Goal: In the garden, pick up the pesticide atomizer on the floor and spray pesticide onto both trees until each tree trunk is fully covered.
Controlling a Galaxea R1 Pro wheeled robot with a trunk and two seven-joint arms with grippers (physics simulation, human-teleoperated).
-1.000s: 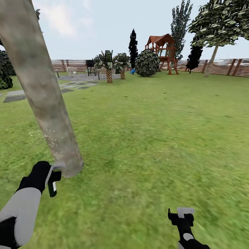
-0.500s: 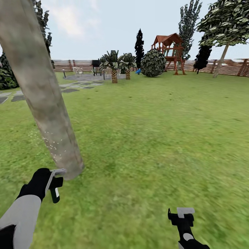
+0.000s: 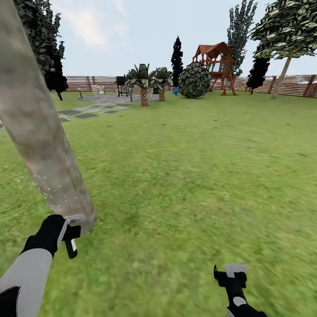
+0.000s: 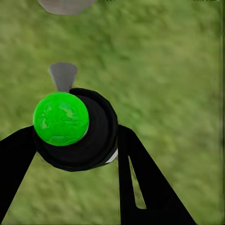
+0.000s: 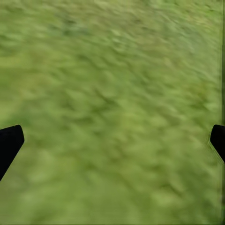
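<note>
A thick mottled grey-tan tree trunk [image 3: 39, 132] leans across the left of the head view, its foot in the grass floor [image 3: 185, 185]. Tiny white pesticide specks [image 3: 50, 189] dot its lower part. My left gripper [image 3: 66, 232] is right at the trunk's foot, shut on the pesticide atomizer [image 3: 70, 246]. In the left wrist view the atomizer [image 4: 91, 136] is a black body with a bright green cap and a grey nozzle [image 4: 63, 75], my left gripper [image 4: 75, 140] clamped around it. My right gripper [image 3: 231, 275] hovers low over grass, its fingertips [image 5: 9, 143] wide apart and empty.
Lawn stretches ahead to a brown slatted fence [image 3: 299, 86]. Far off stand short palms [image 3: 144, 83], a round bush [image 3: 194, 80], a red play tower [image 3: 215, 66], grey stepping stones [image 3: 86, 115], and a leafy tree with a pale leaning trunk [image 3: 281, 75]. Dark trees [image 3: 46, 44] rise behind the near trunk.
The picture has shifted close by but not far off, so the camera has moved; the near trunk now lies further left in view. Both grippers keep their poses, the left still shut on the atomizer.
</note>
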